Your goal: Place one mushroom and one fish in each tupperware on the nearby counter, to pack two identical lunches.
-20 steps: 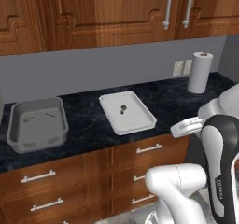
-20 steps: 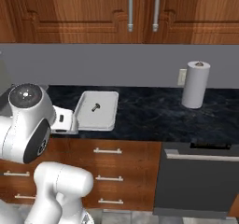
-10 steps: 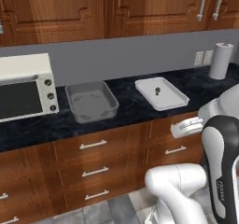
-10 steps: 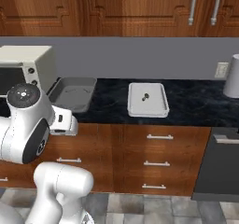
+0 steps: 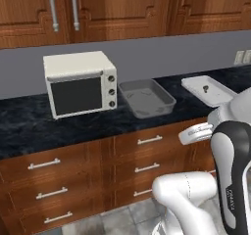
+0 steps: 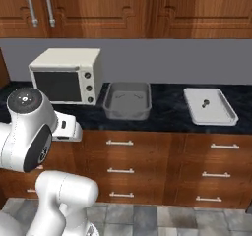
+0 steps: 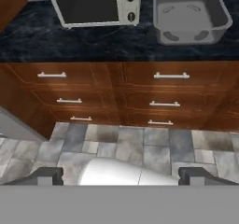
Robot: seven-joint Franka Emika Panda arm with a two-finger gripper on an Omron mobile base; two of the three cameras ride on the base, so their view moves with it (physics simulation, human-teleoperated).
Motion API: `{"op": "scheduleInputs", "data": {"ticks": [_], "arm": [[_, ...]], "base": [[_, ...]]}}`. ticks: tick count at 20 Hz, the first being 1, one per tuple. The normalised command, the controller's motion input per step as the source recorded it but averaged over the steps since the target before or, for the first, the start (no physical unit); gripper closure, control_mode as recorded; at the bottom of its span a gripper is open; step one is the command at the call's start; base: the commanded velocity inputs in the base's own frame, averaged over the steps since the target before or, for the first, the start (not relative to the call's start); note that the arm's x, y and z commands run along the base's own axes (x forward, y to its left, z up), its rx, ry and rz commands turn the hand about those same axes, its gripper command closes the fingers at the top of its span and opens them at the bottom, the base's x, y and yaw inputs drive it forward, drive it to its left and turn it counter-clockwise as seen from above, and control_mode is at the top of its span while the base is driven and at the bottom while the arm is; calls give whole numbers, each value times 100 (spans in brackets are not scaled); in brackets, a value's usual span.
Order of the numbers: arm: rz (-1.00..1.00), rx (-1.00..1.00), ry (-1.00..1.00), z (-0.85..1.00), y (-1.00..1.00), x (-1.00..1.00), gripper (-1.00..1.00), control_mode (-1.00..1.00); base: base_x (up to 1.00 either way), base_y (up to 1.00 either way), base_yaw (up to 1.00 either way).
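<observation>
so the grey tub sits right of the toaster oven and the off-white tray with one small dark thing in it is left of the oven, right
Not quite. The off-white tray is not left of the toaster oven; it lies far to its right, beyond the grey tub, as the right base view shows. The rest holds: the tub sits just right of the oven, and the tray holds one small dark thing.
</observation>
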Motion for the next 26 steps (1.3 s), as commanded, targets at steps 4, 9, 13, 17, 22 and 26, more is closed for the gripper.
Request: {"op": "scheduleInputs", "data": {"ticks": [4,9,13,17,22,26], "arm": [[0,0,0,0,0,0,-100,100],[0,0,0,0,0,0,-100,100],[0,0,0,0,0,0,-100,100],[0,0,0,0,0,0,-100,100],[0,0,0,0,0,0,-100,100],[0,0,0,0,0,0,-100,100]], "base": [[-25,100,3],[-92,99,0],[-73,100,0],[-1,100,0],[12,100,0],[6,100,0]]}}
